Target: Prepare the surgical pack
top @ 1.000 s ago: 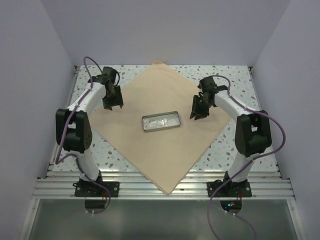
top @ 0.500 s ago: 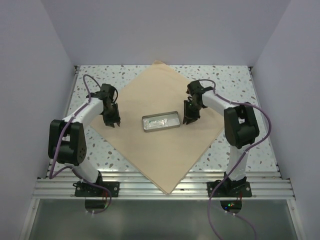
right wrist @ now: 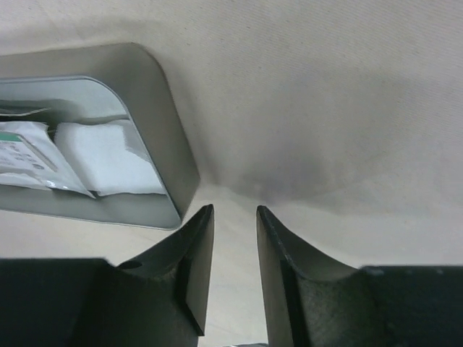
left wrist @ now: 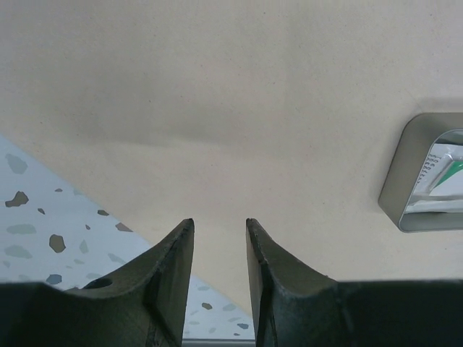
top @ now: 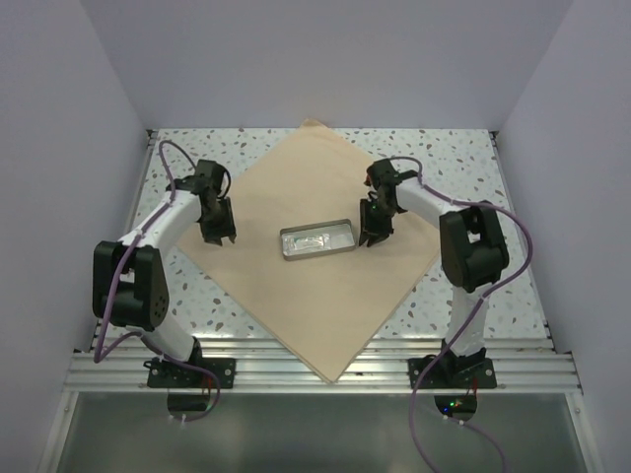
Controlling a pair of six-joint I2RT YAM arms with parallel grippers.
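Note:
The surgical pack is a large tan-beige cloth sheet spread flat like a diamond on the table. A small metal tray with a clear pouch in it sits at the sheet's centre. My left gripper hangs over the sheet's left side, jaws open and empty; its view shows the cloth and the tray's end. My right gripper is just right of the tray, jaws open and empty, low over the cloth beside the tray's corner.
The speckled tabletop shows around the sheet, also in the left wrist view. Plain walls enclose the table on three sides. A metal rail runs along the near edge by the arm bases.
The right gripper has come inward and down toward the sheet over the last second. It moved slightly closer to the tray. The sheet and tray have not moved.

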